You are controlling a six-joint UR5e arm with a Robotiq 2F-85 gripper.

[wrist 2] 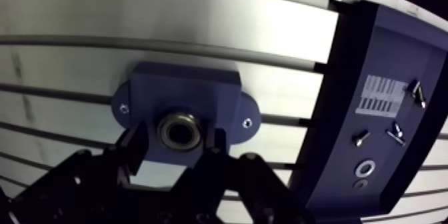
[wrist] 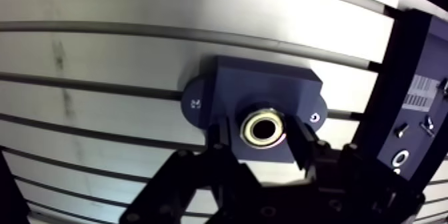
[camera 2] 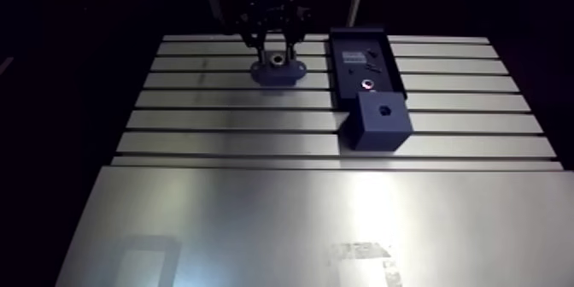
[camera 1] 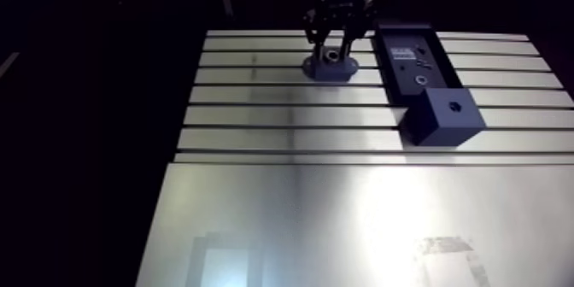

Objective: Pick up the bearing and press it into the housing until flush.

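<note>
Slotted table (camera 1: 256,94), bearing (wrist: 249,129) depth unclear

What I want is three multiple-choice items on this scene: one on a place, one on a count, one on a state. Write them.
1. Where is the bearing?
A) in the tray
B) in the bore of the housing
C) on the bare table

2. How many ears has the housing?
A) two
B) three
C) four

3. The end effector is:
A) shut on the block
B) shut with nothing in it
C) open, its fingers flanking the bearing

Answers: B, the ring sits in the bore; A, one ear shows on each side; C, the fingers stand apart beside the bearing.
</note>
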